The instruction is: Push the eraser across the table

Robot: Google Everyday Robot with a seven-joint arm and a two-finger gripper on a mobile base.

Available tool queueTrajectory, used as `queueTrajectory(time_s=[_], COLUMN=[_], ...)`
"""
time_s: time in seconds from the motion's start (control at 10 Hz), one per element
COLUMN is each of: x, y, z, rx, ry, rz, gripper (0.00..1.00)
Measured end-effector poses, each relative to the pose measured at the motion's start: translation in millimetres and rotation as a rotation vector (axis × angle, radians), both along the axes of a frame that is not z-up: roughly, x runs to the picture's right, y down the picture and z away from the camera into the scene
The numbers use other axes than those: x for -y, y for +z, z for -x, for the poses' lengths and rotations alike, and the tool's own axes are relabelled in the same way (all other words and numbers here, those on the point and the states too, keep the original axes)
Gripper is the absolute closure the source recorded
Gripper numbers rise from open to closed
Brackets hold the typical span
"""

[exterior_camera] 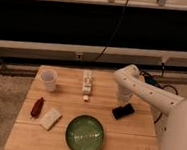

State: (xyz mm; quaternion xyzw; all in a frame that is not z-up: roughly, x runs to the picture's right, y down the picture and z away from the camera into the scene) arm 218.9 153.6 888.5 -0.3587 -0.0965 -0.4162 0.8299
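The eraser (pixel 123 112) is a small flat black block lying on the right part of the light wooden table (pixel 69 99). My white arm reaches in from the right, and my gripper (pixel 123 99) hangs just behind the eraser, right above its far edge. I cannot tell whether it touches the eraser.
A white cup (pixel 49 79) stands at the back left. A white segmented strip (pixel 87 82) lies at the back middle. A red object (pixel 37 107) and a pale flat block (pixel 49 118) lie at the left. A green bowl (pixel 84 134) sits front centre. Cables lie beyond the right edge.
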Motion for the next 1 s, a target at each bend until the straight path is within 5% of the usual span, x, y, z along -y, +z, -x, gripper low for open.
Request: queueTrajectory(time_s=[1.0], x=[-0.8], y=[-1.0], z=[-7.1], rx=[0.005], ry=[-0.007], rz=[0.004], gripper=[0.99])
